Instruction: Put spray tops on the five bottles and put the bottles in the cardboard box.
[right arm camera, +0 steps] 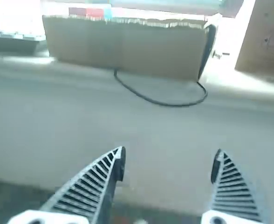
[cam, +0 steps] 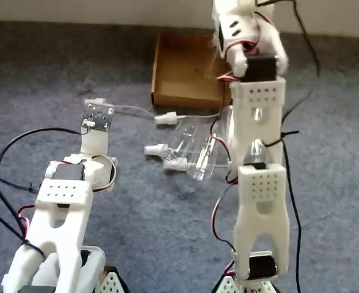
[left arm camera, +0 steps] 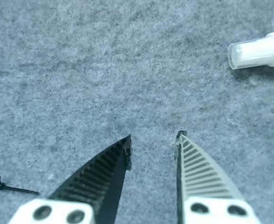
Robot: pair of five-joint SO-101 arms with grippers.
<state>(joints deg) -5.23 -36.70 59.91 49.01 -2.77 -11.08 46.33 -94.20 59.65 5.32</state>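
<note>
Left arm's fingers (left arm camera: pixel 200 168) parted, clear bottles (cam: pixel 199 160) lying beside cardboard box (cam: pixel 179 67)

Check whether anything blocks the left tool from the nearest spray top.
Nothing visible does. The left tool hangs open over grey carpet, and only that carpet lies between it and the white spray top.

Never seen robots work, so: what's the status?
Left gripper open, empty, over carpet. Right gripper open, empty, raised. Bottles lying on carpet, outside cardboard box. Nothing seen blocking.

grey carpet (cam: pixel 167 232), pale wall (cam: pixel 106 9) beyond
</note>
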